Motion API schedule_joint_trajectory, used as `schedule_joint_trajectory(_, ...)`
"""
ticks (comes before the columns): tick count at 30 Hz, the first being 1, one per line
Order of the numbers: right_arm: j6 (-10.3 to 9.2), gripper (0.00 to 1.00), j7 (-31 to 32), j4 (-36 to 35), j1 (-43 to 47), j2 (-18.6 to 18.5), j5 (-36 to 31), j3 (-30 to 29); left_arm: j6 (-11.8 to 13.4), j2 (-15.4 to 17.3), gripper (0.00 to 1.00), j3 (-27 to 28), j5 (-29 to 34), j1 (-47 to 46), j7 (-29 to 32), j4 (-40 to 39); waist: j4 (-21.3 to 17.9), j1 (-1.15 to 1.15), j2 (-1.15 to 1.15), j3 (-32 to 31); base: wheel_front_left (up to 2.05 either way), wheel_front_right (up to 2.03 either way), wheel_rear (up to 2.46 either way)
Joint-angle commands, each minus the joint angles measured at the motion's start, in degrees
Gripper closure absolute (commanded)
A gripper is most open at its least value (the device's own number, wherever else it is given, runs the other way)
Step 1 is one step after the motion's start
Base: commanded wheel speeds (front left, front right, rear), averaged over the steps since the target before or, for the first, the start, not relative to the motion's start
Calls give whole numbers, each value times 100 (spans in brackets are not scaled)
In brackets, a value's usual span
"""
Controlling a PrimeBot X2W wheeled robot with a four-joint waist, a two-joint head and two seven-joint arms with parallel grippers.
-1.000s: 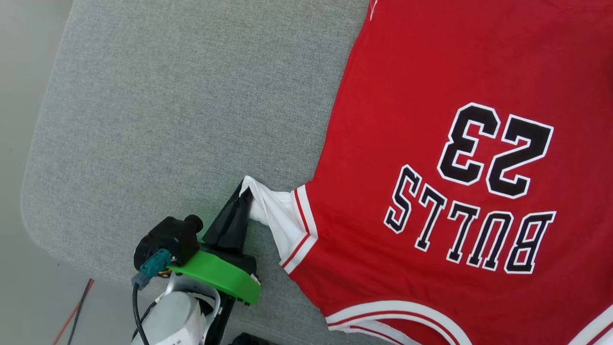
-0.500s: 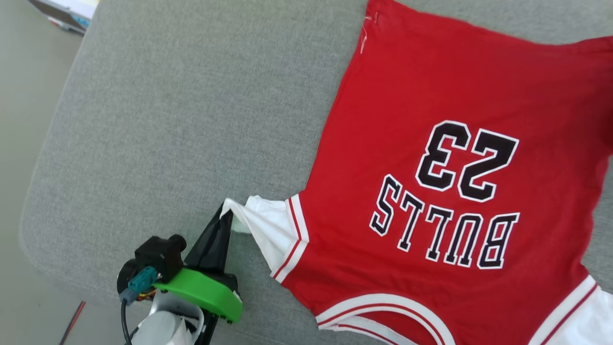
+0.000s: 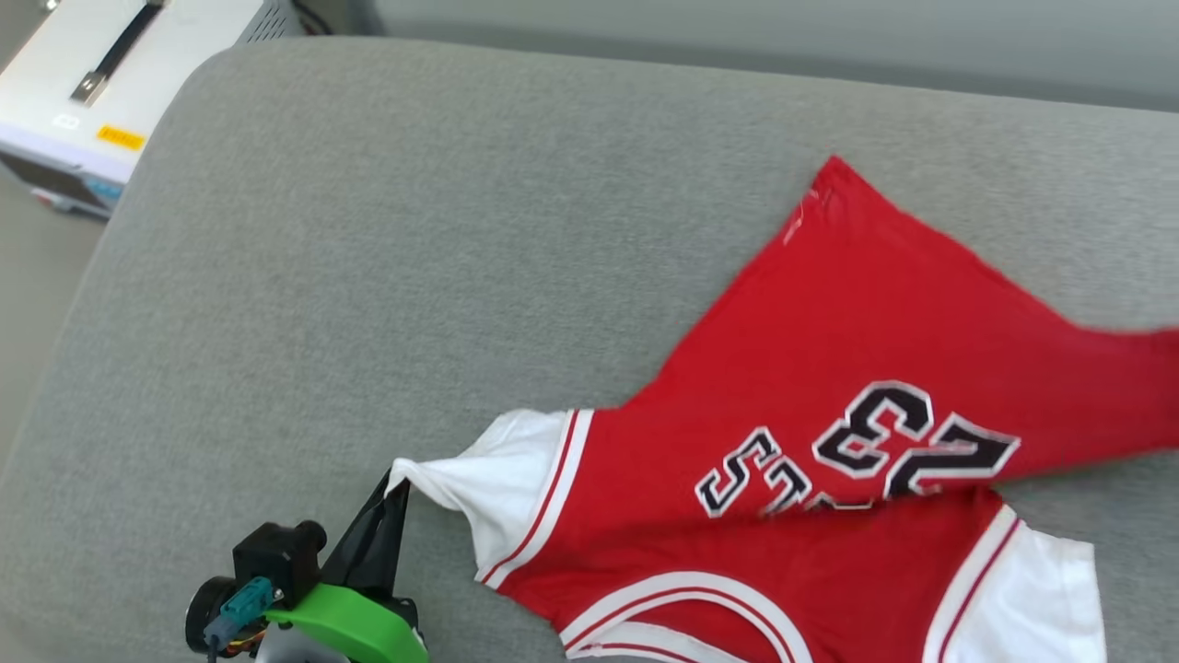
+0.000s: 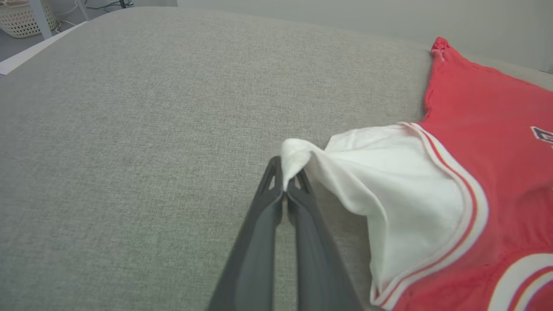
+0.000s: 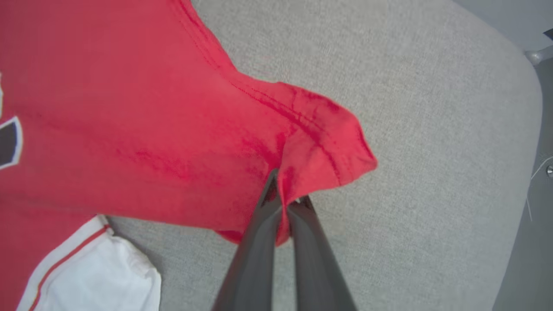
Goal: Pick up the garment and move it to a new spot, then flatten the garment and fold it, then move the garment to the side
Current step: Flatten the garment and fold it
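Red shirt (image 3: 857,304) lies rumpled on the grey cushion (image 3: 368,276), left gripper (image 4: 286,180) pinching its white sleeve (image 4: 389,172), right gripper (image 5: 286,196) pinching a hem corner (image 5: 328,142): flattening looks underway, with folding and setting aside left.

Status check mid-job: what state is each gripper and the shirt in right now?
left gripper: shut, pinching the tip of the white sleeve
right gripper: shut on the red hem corner
garment: printed side up on the grey cushion, held at both ends, buckled across its lettering, not flat
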Motion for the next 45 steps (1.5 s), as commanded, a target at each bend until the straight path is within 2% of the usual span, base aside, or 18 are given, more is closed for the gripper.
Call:
schedule_joint_trajectory(1, -5, 100, -79, -71, 436, -16, 70, -130, 51, 64, 100, 40, -67, 95, 15, -41, -392, 1, 0, -345, 0, 0, 0)
schedule_joint_trajectory(6, -5, 100, -251, -289, 1805, 257, 151, -711, 113, 134, 100, 77, -104, 239, 62, -122, -588, 1, 0, -433, 0, 0, 0)
schedule_joint_trajectory(11, -5, 100, -279, -371, 3031, 851, 107, -1156, 127, 170, 100, 65, -126, 269, 99, -163, -681, 1, 0, -436, 0, 0, 0)
schedule_joint_trajectory(17, -5, 100, -326, -355, 3506, 1611, -34, -1370, 126, 201, 100, 35, -134, 244, 113, -144, -728, 1, 0, -399, 0, 0, 0)
schedule_joint_trajectory(18, -5, 84, -385, -352, 3486, 1674, -100, -1416, 126, 207, 100, 34, -137, 243, 114, -139, -737, 1, 0, -402, 0, 0, 0)
schedule_joint_trajectory(19, -5, 33, -452, -366, 3446, 1736, -168, -1485, 128, 215, 100, 35, -143, 245, 114, -135, -750, 1, 0, -406, 0, 0, 0)
schedule_joint_trajectory(20, -5, 0, -490, -392, 3410, 1766, -212, -1541, 129, 222, 100, 36, -147, 248, 114, -133, -760, 1, 0, -411, 0, 0, 0)
schedule_joint_trajectory(27, -5, 0, -787, -1061, 2973, 1644, -474, -2072, 134, 268, 100, 3, -152, 234, 136, -137, -764, 1, 0, -462, 0, 0, 0)
schedule_joint_trajectory(32, -5, 0, -601, -1805, 2295, 1375, -538, -2159, 133, 264, 100, -55, -134, 174, 144, -186, -668, 1, 0, -380, 0, 0, 0)
schedule_joint_trajectory(35, -5, 0, -363, -2016, 1738, 1210, -595, -1873, 125, 259, 100, -92, -112, 91, 143, -222, -587, 1, 0, -272, 0, 0, 0)
schedule_joint_trajectory(39, -5, 0, 209, -2060, 867, 1064, -649, -1203, 103, 241, 100, -155, -76, -63, 136, -257, -440, 1, 0, -95, 0, 0, 0)
schedule_joint_trajectory(45, -5, 0, 1179, -1368, -510, 1092, -827, -45, 63, 180, 100, -261, -18, -320, 102, -278, -199, 1, 0, 190, 0, 0, 0)
